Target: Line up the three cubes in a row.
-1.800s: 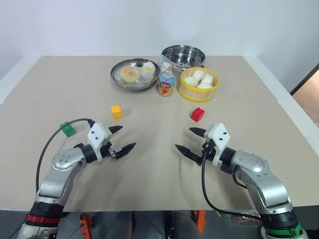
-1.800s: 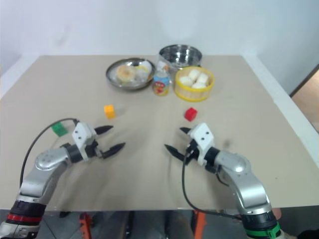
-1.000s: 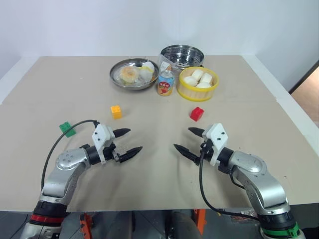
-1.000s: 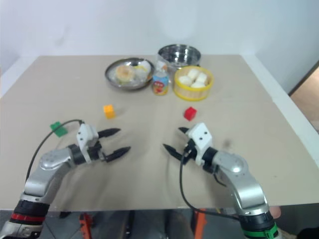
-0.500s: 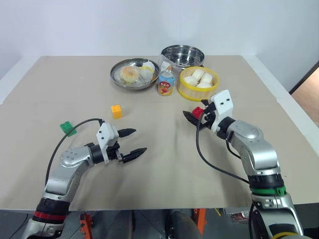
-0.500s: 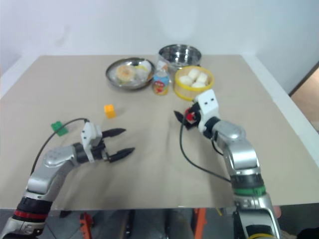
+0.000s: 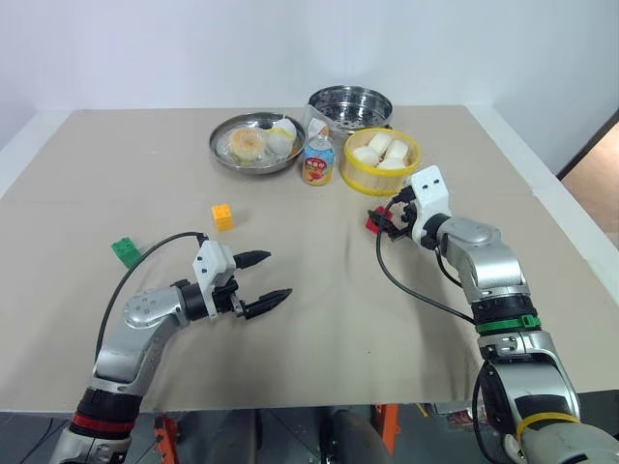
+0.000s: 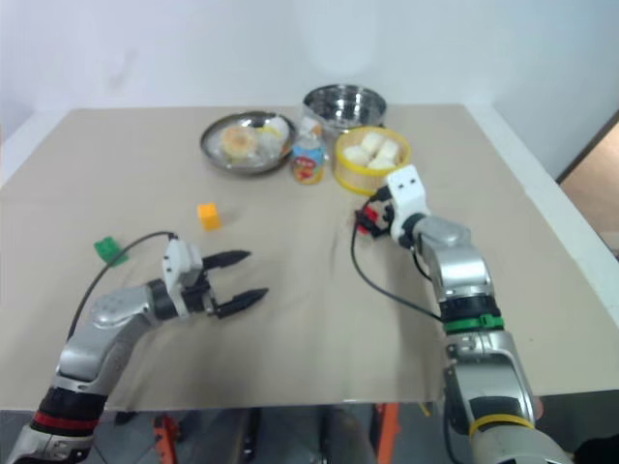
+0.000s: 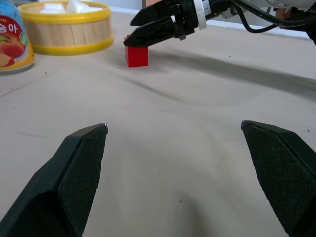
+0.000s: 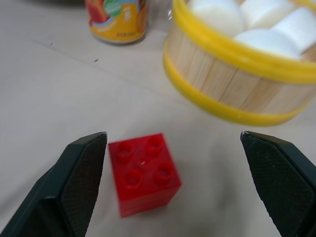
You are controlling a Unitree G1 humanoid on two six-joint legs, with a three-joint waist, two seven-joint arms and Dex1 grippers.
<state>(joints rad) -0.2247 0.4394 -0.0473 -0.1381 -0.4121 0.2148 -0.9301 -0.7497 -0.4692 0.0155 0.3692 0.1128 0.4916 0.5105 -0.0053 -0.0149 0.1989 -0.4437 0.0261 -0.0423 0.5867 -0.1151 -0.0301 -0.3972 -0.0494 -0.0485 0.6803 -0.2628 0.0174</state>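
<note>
Eye views: no row yet. The three cubes lie scattered on the bench [image 7: 87,174]: green cube [image 7: 125,251] near left, yellow-orange cube [image 7: 222,217] further in, red cube [image 7: 376,221] right of centre. The right gripper [image 7: 389,218] hangs at the red cube, partly hiding it; the left gripper [image 7: 261,281] is wide open, empty.

Left wrist view: nothing between its jaws.

Right wrist view: red cube sits between the spread jaws, beside one finger; contact is unclear.
</note>
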